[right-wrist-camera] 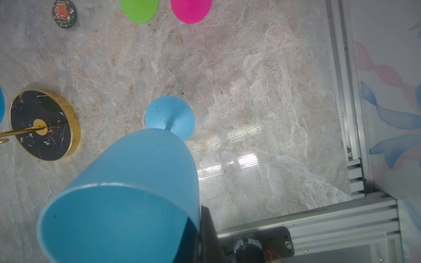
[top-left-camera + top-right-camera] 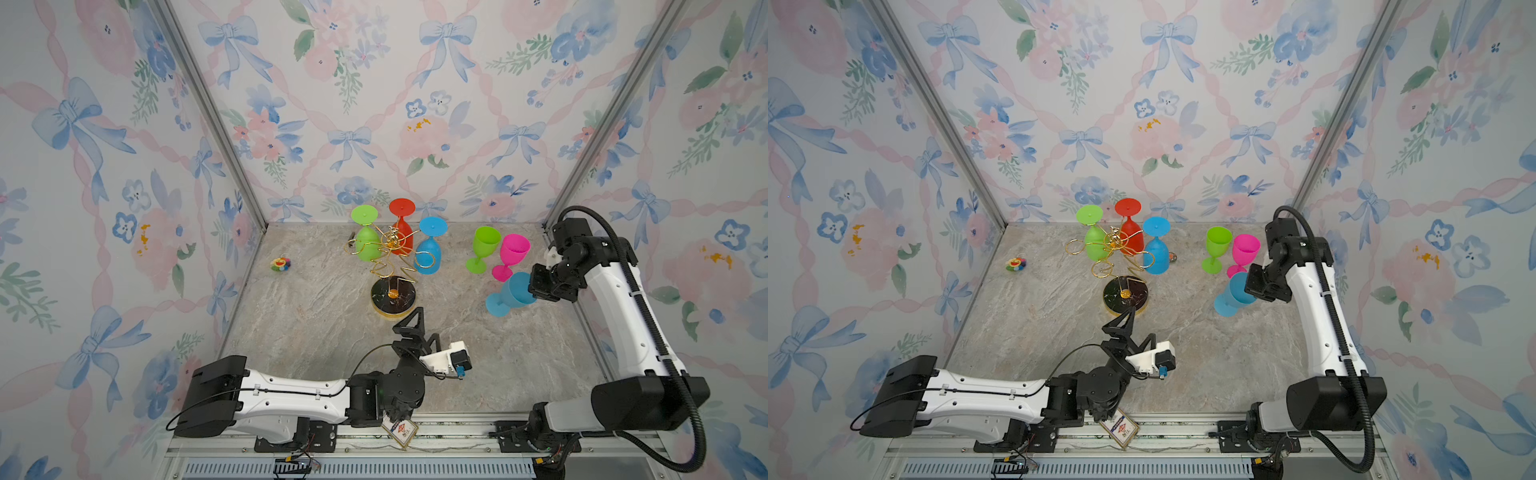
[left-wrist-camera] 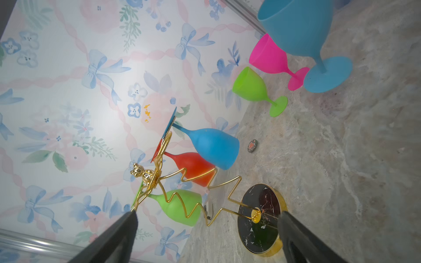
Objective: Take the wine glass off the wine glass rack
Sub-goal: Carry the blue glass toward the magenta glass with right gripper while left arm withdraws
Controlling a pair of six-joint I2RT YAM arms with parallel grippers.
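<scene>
Gleaming marble tabletop (image 2: 316, 332) between floral walls (image 2: 374, 104)

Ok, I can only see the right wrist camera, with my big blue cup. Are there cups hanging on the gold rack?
Observer: Yes, three hang upside down on the wine glass rack: a green hanging glass, a red glass and a blue hanging glass.
Operator: What are the green and pink circles?
Observer: Feet of two upright glasses, a green standing glass and a pink glass, next to your held blue glass.
Operator: And the other arm?
Observer: The left gripper is open and empty, close to the rack's base.
</scene>
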